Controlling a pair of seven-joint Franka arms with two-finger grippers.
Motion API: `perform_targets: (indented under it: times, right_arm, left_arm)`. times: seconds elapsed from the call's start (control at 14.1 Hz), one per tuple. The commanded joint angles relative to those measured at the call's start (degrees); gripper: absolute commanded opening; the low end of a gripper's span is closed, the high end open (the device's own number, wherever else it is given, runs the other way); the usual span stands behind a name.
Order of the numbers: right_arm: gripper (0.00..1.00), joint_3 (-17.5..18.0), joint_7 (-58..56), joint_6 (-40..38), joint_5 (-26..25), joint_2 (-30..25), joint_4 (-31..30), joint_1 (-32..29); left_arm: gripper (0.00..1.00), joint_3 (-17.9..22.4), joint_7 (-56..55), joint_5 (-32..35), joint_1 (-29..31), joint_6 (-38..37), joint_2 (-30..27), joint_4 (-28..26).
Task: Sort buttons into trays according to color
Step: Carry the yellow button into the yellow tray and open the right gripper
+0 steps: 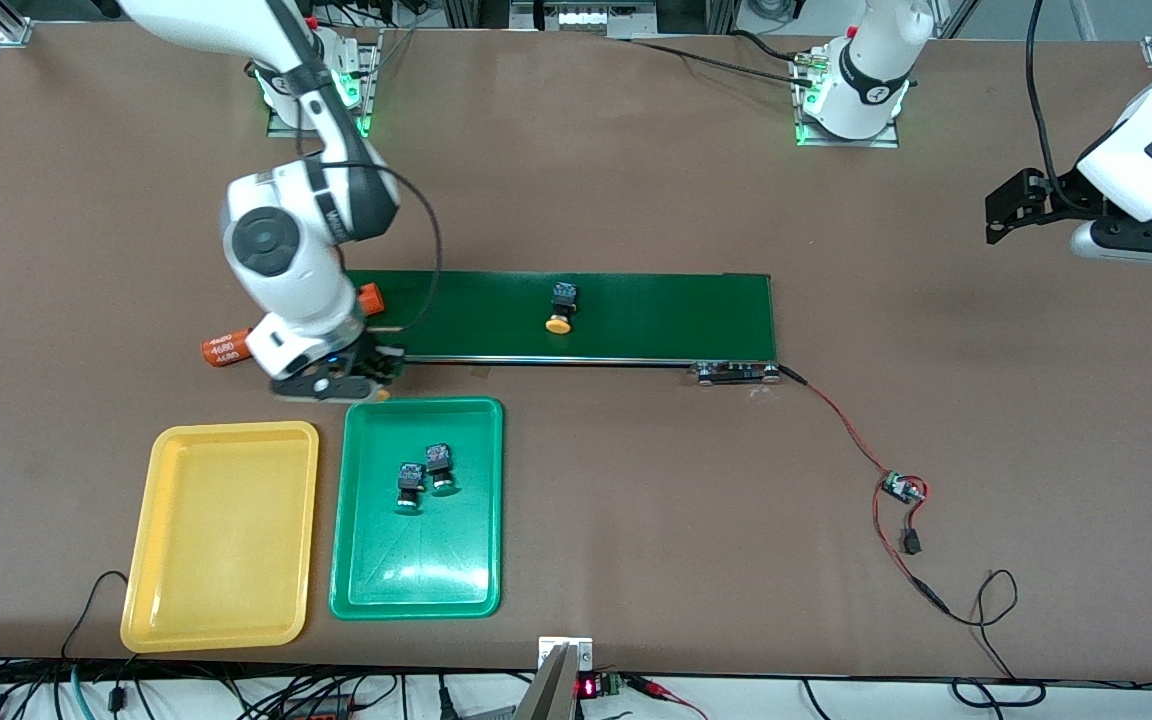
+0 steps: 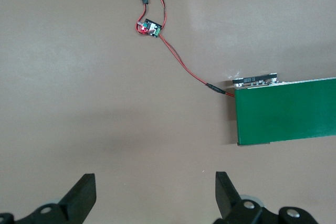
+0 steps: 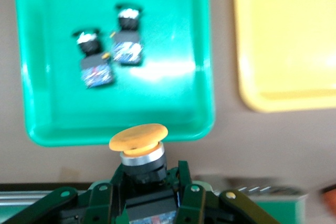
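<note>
the right end effector point(image 3: 144, 179) pinches a yellow-capped button point(image 3: 138, 145) over the strip of surface between the conveyor belt point(image 1: 586, 315) and the green tray point(image 1: 356, 500) — a carry in progress, by my reading. next it should go over the yellow tray point(image 1: 221, 535), which holds nothing. the green tray holds both green buttons point(image 1: 424, 475). a second yellow button point(image 1: 561, 307) lies on the belt. the left end effector point(image 2: 155, 198) waits, fingers spread, near the belt's end

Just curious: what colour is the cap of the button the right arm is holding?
Yellow-orange; the button shows best in the right wrist view, held in the right tool.
</note>
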Motion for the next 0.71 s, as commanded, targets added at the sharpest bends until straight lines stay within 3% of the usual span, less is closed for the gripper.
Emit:
perform_targets:
  times: [0.0,0.64]
  right_arm:
    - [0.02,0.5,-8.1,-2.2,-0.4,1.7,4.1,-5.5]
    - [0.03,0.5,-26.2,-2.2,-0.4,11.6,14.8,-18.1]
  left_arm:
    - [1.00,0.4,0.8,-0.2,-0.2,-1.2,-0.6,0.6]
    - [1.00,0.4,1.0,-0.3,0.1,-1.6,-0.6,0.6]
